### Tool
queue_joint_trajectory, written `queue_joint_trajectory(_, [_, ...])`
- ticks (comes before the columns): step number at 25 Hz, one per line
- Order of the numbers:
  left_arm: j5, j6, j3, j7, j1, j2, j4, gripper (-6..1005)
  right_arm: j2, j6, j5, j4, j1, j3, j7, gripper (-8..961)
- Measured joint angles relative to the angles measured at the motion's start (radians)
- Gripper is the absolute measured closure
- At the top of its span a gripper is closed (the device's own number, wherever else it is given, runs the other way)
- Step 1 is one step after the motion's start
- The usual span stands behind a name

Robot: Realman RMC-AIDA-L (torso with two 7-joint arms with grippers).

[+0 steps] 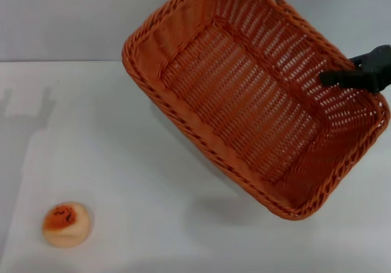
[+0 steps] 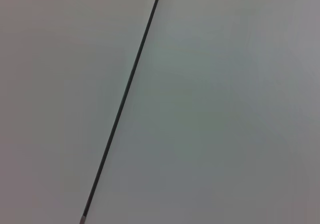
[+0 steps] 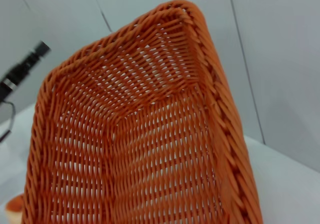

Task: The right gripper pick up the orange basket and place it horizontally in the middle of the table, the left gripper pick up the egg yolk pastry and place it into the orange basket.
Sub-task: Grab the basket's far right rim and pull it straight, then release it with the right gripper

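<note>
Up above the white flat table, the black right gripper pinches the big orange woven basket by its rim, tilted, while the small round egg yolk pastry waits below.

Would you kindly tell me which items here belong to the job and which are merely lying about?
Belonging to the job:
- large orange woven wicker basket, held tilted above the table
- right claw, gripping the basket's rim
- small round cream pastry with glossy orange top
- white flat table

Lying about:
- nothing else visible; black device stands beyond the basket
</note>
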Motion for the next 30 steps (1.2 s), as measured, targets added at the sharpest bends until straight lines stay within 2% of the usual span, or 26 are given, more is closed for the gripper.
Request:
queue_joint_trajectory(3, [0.000,0.000,-0.001,-0.004,-0.002,0.000,0.000,139,-0.003,-0.044,0.006,-0.005,-0.003,0.036,-0.031,770])
queue_joint_trajectory(5, [0.001,0.000,-0.003,-0.004,-0.003,0.000,0.000,140,-0.019,-0.086,0.006,-0.031,-0.002,0.044,-0.053,766])
queue_joint_trajectory(6, [0.001,0.000,-0.003,-0.004,-0.003,0.000,0.000,140,-0.019,-0.086,0.006,-0.031,-0.002,0.044,-0.053,764])
queue_joint_trajectory(9, [0.004,0.001,0.000,-0.004,-0.008,0.000,0.000,140,-0.045,-0.142,-0.001,-0.071,0.017,0.034,-0.063,759])
queue_joint_trajectory(10, [0.005,0.001,0.001,-0.005,-0.010,0.000,0.000,140,-0.061,-0.174,-0.004,-0.093,0.032,0.029,-0.067,757])
queue_joint_trajectory(11, [0.005,0.001,0.001,-0.005,-0.010,0.000,0.000,140,-0.061,-0.174,-0.004,-0.093,0.032,0.029,-0.067,755])
queue_joint_trajectory(15, [0.006,0.001,0.011,-0.005,-0.010,-0.002,-0.001,140,-0.089,-0.234,-0.006,-0.125,0.078,-0.011,-0.088,748])
queue_joint_trajectory(19, [0.007,0.005,0.034,-0.005,-0.006,-0.002,-0.001,140,-0.092,-0.242,-0.007,-0.123,0.108,-0.047,-0.094,741])
queue_joint_trajectory(21, [0.007,0.011,0.041,-0.005,-0.003,-0.002,-0.002,140,-0.085,-0.237,-0.017,-0.117,0.136,-0.087,-0.095,737])
queue_joint_trajectory(22, [0.007,0.011,0.041,-0.005,-0.003,-0.002,-0.002,140,-0.068,-0.235,-0.040,-0.115,0.154,-0.107,-0.096,735])
queue_joint_trajectory(23, [0.007,0.011,0.041,-0.005,-0.003,-0.002,-0.002,140,-0.068,-0.235,-0.040,-0.115,0.154,-0.107,-0.096,733])
queue_joint_trajectory(24, [0.007,0.022,0.052,-0.005,0.003,-0.002,-0.002,140,-0.041,-0.233,-0.087,-0.114,0.174,-0.116,-0.104,731])
queue_joint_trajectory(25, [0.007,0.029,0.063,-0.005,0.003,-0.002,-0.002,140,-0.029,-0.232,-0.110,-0.113,0.182,-0.118,-0.110,730])
queue_joint_trajectory(26, [0.007,0.033,0.072,-0.010,0.005,-0.002,-0.002,140,-0.003,-0.231,-0.157,-0.109,0.199,-0.122,-0.127,728])
queue_joint_trajectory(27, [0.007,0.036,0.078,-0.024,0.009,-0.002,-0.002,140,0.013,-0.227,-0.196,-0.099,0.213,-0.133,-0.139,726])
queue_joint_trajectory(30, [0.007,0.038,0.086,-0.029,0.013,-0.002,-0.002,140,0.026,-0.221,-0.220,-0.085,0.225,-0.161,-0.152,721])
